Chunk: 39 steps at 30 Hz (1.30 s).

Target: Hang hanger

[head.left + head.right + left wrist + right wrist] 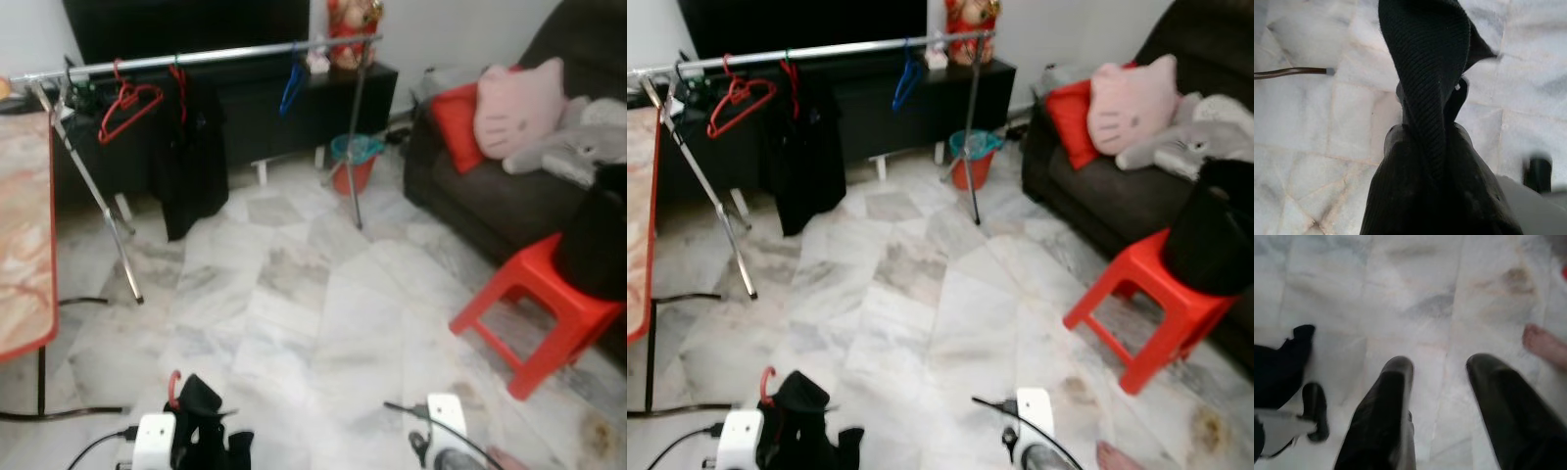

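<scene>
Sofa (509,196) fills the upper right of the head view, a clothes rail (196,57) crosses the upper left with a red hanger (127,103) and dark garment (191,166) hung on it. At the lower left edge, the left gripper (1425,142) pinches black cloth (1425,63) on a red-hooked hanger (174,387). Right gripper (1442,382), low over the marble floor (313,294), has fingers spread, holding nothing.

**Colours and patterns across the room**

The floor (323,294) is laid in white marble veined with grey. A silver rail (196,57) is hung with a red hanger (127,106), a blue hanger (291,86) and a black garment (188,157). A red stool (534,304), a red cushion (457,122), a pink plush pillow (519,106) and a dark brown sofa (490,201) are seen. A black ribbed fabric (1430,98) is shown between the left gripper's (1432,112) black fingers. The table (22,235) is patterned in orange swirls.
</scene>
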Tool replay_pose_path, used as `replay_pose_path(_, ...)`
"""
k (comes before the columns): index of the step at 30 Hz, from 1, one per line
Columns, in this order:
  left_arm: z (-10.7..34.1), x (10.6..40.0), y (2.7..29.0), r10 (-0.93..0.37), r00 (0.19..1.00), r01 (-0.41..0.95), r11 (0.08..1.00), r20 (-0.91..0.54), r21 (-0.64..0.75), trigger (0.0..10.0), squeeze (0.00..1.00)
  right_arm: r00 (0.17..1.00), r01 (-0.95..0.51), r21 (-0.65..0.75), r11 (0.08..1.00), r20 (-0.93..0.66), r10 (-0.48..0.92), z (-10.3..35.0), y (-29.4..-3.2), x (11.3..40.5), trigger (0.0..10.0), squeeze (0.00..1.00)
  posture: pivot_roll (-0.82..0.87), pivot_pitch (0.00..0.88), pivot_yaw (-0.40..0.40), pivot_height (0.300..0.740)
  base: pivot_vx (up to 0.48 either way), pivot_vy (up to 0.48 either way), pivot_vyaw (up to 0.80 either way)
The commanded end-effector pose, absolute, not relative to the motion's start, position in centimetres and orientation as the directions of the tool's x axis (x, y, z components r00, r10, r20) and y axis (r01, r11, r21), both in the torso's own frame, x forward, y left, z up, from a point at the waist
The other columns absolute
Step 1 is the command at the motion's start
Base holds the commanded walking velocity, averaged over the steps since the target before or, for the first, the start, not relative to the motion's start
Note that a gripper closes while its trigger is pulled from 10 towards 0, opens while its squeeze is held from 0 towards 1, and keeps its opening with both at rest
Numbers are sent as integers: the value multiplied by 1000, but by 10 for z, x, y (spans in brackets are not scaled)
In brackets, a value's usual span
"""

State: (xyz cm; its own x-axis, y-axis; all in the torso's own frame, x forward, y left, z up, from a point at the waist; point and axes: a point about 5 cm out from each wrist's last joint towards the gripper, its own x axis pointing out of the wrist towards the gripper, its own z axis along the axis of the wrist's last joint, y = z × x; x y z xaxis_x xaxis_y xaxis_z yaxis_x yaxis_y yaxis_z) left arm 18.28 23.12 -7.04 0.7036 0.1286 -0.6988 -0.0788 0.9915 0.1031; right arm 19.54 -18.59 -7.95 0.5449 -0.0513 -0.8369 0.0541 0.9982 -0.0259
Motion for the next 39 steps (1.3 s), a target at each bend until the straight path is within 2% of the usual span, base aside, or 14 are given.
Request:
replay_pose_path(1,-70,184,229,125,714,-79,992,-688,98,10000,0,559,60,-39,997,-826,-66,-75,-192,202,10000,0,56,15,-32,740,0,0,0)
replay_pose_path(10,-69,184,229,137,726,-90,991,-674,104,10000,0,559,61,-40,997,-826,-67,-75,-192,202,10000,0,55,19,-34,740,0,0,0)
replay_pose_path(17,-63,188,229,160,788,-114,987,-594,115,10000,0,579,72,-38,997,-812,-73,-74,-193,203,10000,0,51,26,-39,740,0,0,0)
replay_pose_path(22,-57,192,226,131,838,-86,990,-529,108,10000,0,618,111,-35,993,-780,-97,-72,-195,204,10000,0,48,32,-44,740,0,0,0)
replay_pose_path(23,-9,255,236,62,933,-12,990,-355,140,10000,0,656,63,-70,996,-748,-94,-69,-196,208,10000,0,47,34,-46,740,0,0,0)
replay_pose_path(24,-9,255,236,62,933,-12,990,-355,140,10000,0,656,63,-70,996,-748,-94,-69,-196,208,10000,0,47,34,-46,740,0,0,0)
replay_pose_path(25,15,278,238,31,959,19,985,-281,173,10000,0,671,53,-77,996,-735,-92,-68,-196,209,10000,0,47,34,-46,740,0,0,0)
replay_pose_path(26,27,288,235,5,972,43,979,-233,200,10000,0,688,53,-79,995,-720,-94,-66,-196,211,10000,0,43,37,-47,740,0,0,0)
replay_pose_path(27,27,288,235,5,972,43,979,-233,200,10000,0,688,53,-79,995,-720,-94,-66,-196,211,10000,0,43,37,-47,740,0,0,0)
replay_pose_path(29,53,303,229,-45,992,69,976,-118,209,10000,0,734,45,-87,995,-673,-92,-62,-196,215,10000,0,40,37,-49,740,0,0,0)
replay_pose_path(34,71,313,219,-118,992,127,968,-54,219,10000,0,771,0,-133,991,-631,-85,-57,-197,219,10000,0,42,37,-52,740,0,0,0)
replay_pose_path(35,76,315,212,-175,983,181,959,-48,219,10000,0,786,-15,-180,984,-610,-100,-55,-198,221,10000,0,43,34,-55,740,0,0,0)
replay_pose_path(37,79,316,208,-210,976,216,950,-49,224,10000,0,793,-28,-226,974,-598,-116,-54,-199,222,10000,0,43,34,-55,740,0,0,0)
replay_pose_path(39,86,315,200,-293,954,299,923,-64,242,10000,0,811,-115,-394,912,-567,-143,-51,-200,226,10000,0,40,28,-54,740,0,0,0)
